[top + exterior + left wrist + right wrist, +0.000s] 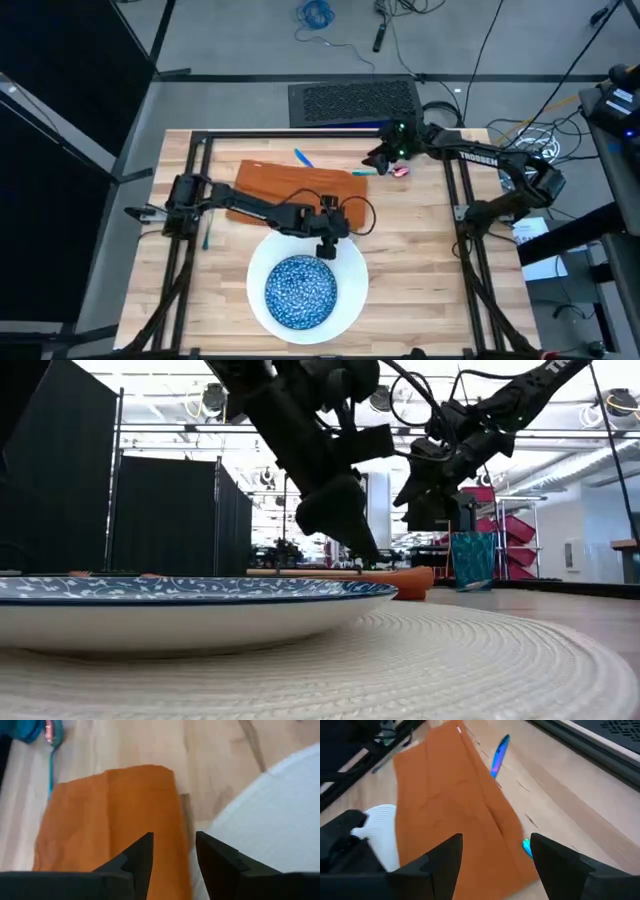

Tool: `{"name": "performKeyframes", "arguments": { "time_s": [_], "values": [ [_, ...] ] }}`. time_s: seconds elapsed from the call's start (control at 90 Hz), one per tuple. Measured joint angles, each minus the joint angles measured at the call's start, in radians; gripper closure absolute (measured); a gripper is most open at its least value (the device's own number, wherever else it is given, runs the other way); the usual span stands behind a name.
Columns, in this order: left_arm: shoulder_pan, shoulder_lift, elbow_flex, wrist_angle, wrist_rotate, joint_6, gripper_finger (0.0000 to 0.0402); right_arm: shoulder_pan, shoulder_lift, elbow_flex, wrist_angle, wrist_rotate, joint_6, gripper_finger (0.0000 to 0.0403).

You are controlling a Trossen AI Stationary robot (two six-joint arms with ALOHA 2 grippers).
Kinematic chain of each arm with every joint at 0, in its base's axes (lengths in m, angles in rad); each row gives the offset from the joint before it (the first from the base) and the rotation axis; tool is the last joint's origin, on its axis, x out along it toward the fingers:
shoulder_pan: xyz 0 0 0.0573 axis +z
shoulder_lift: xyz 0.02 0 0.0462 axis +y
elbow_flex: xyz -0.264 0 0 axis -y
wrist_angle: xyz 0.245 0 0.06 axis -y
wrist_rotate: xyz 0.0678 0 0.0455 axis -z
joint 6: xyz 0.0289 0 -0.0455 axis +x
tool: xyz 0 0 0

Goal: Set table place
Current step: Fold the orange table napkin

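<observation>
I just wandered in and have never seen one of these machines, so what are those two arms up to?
They are laying a table place on a wooden table. A blue speckled plate already sits on a round white placemat. The left gripper, open and empty, hovers by the placemat's far edge, next to an orange napkin. The right gripper, also open, hangs over the napkin's other end, near a light-blue piece of cutlery lying on the wood.
</observation>
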Motion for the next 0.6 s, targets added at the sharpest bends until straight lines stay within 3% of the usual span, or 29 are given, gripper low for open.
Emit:
{"name": "performKeyframes", "arguments": {
  "time_s": [0.189, 0.4, 0.6],
  "values": [
    [0.035, 0.0, 0.0, 0.004, 0.114, -0.075, 0.027, 0.0, 0.0, 0.0, 0.008, -0.006, 0.006, 0.0183],
    [0.03, 0.052, 0.004, 0.017, 0.157, -0.081, 0.027, 0.0, 0.0, 0.0, 0.018, -0.006, 0.007, 0.0183],
    [0.034, 0.117, 0.049, -0.046, 0.043, -0.097, 0.027, 0.0, 0.0, 0.001, 0.017, -0.033, 0.008, 0.0183]
  ]
}}
